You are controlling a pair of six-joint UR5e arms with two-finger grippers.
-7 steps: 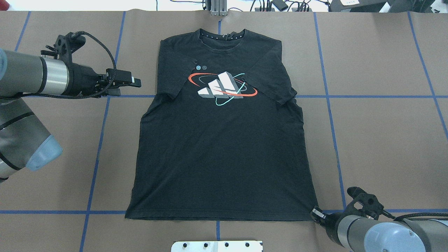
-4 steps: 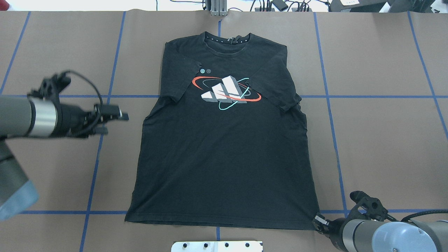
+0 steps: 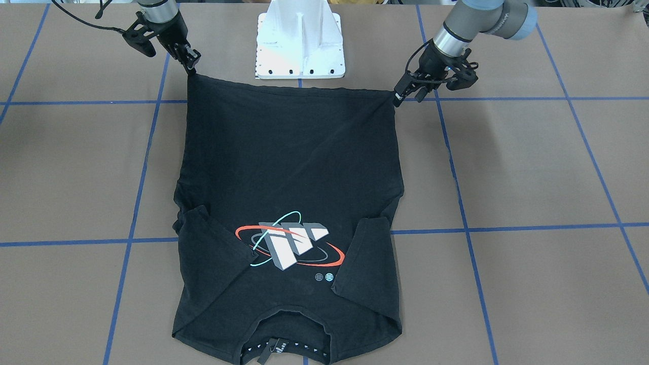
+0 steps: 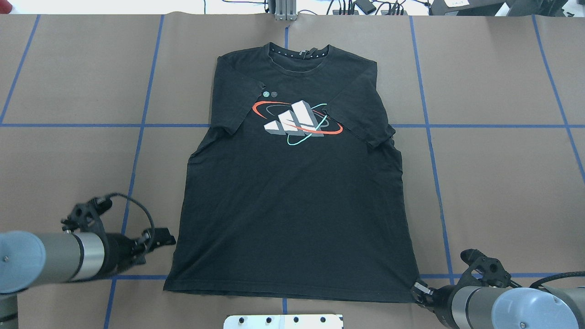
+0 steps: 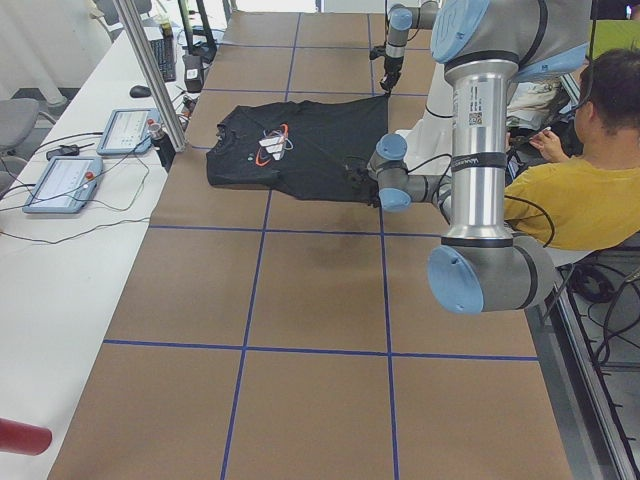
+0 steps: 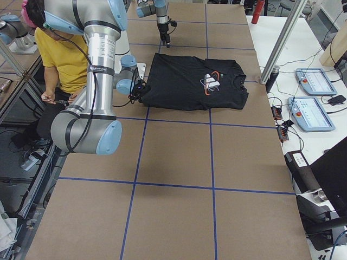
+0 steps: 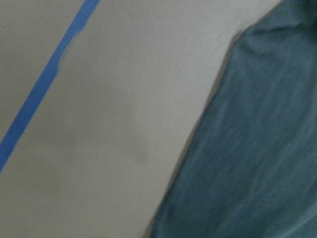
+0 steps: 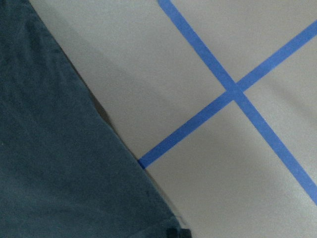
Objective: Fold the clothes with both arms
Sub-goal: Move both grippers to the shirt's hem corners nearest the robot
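Two arms reach in over the near edge of a brown-covered bench [image 4: 502, 183] ruled into squares by blue tape lines [image 4: 137, 151], and one black T-shirt [image 4: 292, 205] lies flat on it, print side up. Its collar [image 4: 298, 52] points away from the robot and its hem runs along the side nearest the white base mount [image 3: 300, 43]. Both short sleeves are folded in diagonally over the chest, one on each side of the white, red and teal logo [image 4: 297, 119], and the one on the robot's right overlaps the logo's edge. The right tool [image 4: 417, 289] sits at the hem corner on the robot's right, its tips pressed together on the cloth. In the front-facing view that corner rises into a small peak at the tips. The left tool [image 4: 161, 244] is just beside the shirt's side edge, close to the other hem corner, with its fingers spread and nothing between them. From the front its tips seem to meet the corner, while from overhead they stand a little apart from the cloth, so I cannot tell whether there is contact. The left wrist camera gives a blurred look at bare bench, a tape line and the shirt's edge, and the right wrist camera shows the shirt's edge beside a crossing of tape. A person in a yellow top [image 5: 590, 200] sits behind the robot in the side views.
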